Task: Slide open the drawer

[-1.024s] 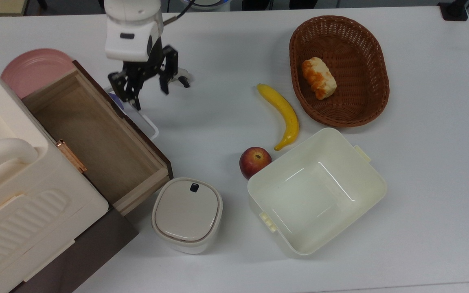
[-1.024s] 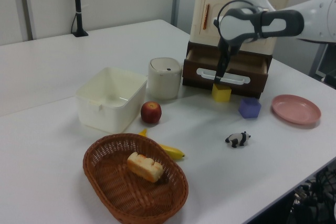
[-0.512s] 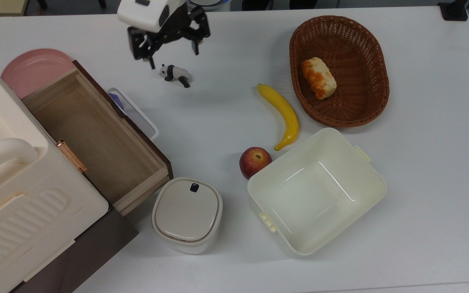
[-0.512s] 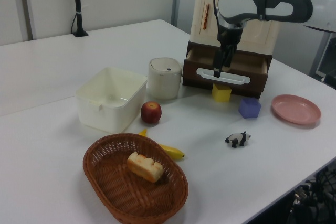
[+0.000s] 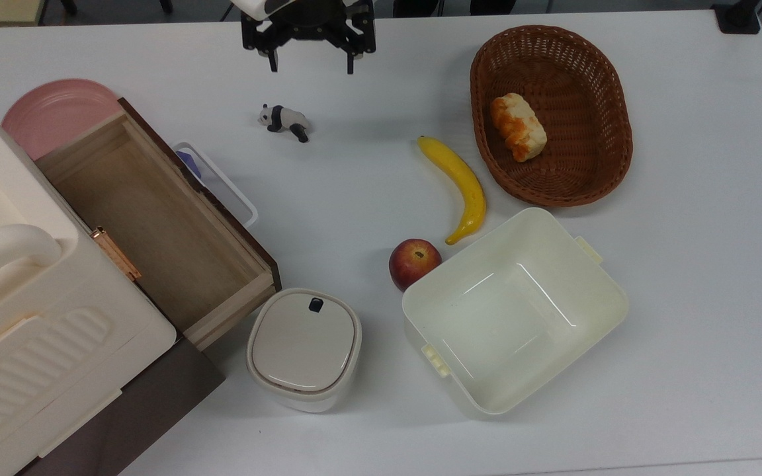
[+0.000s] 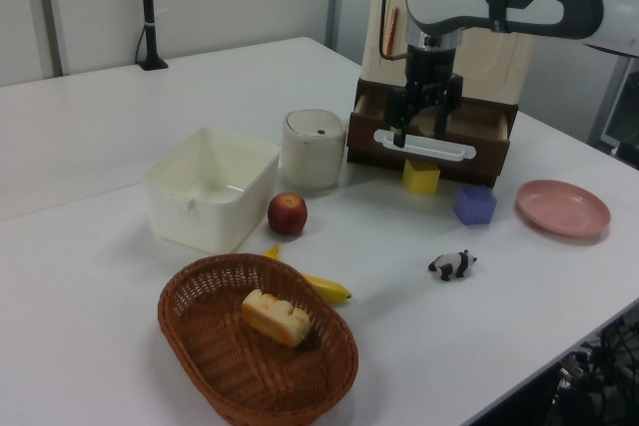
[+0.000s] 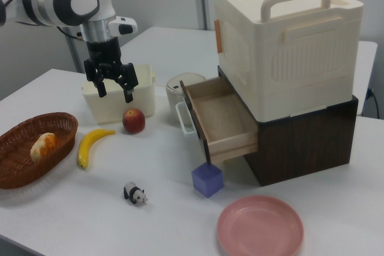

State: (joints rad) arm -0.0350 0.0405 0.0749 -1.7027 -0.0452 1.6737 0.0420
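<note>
My gripper [image 7: 111, 87] hangs above the table [image 5: 685, 264] with fingers spread, holding nothing, well apart from the drawer [image 7: 223, 121], which stands pulled out, empty inside.

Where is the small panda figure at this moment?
In the right view, the panda figure stands on the table, left of the purple cube and below the banana.

The white robot arm [image 5: 268, 6] is cut off by the top view's upper edge. The round pink plastic plate [image 5: 57, 112] sits partly behind the cream plastic case [image 5: 17, 317], itself cropped at the top view's left. The purple block [image 5: 188, 162] peeks from behind the shallow wooden drawer [image 5: 156, 218].
</note>
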